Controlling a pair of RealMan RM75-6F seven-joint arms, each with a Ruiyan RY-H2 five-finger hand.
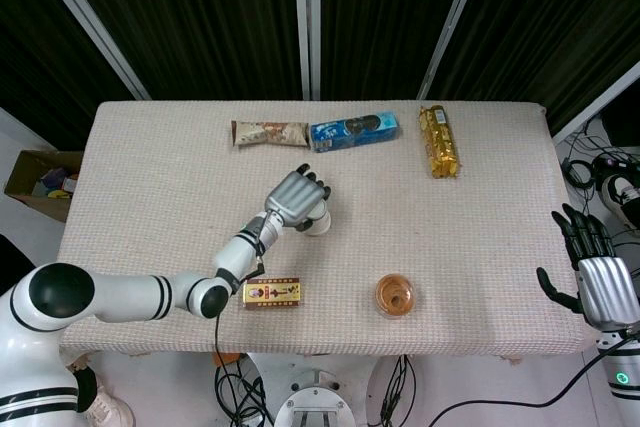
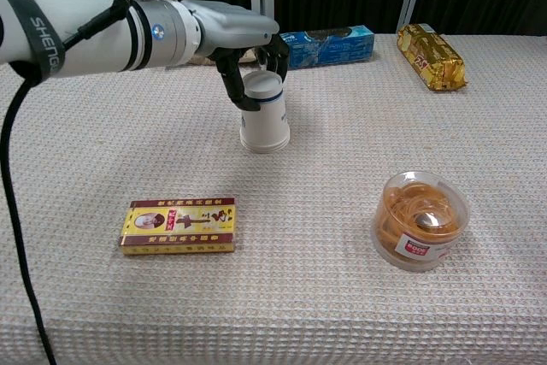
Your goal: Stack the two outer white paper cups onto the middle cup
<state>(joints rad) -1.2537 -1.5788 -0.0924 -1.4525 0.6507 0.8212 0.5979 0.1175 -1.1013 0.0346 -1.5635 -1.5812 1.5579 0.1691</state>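
At mid-table, the left hand (image 2: 252, 57) grips the light, crushable stacked cups (image 2: 264, 121) around the upper wall; gentle side grip advised.

Head cam high above, looking steeply down on whole table (image 1: 500, 247), chest cam low & close, facing 12 o'clock, both share tabletop centre
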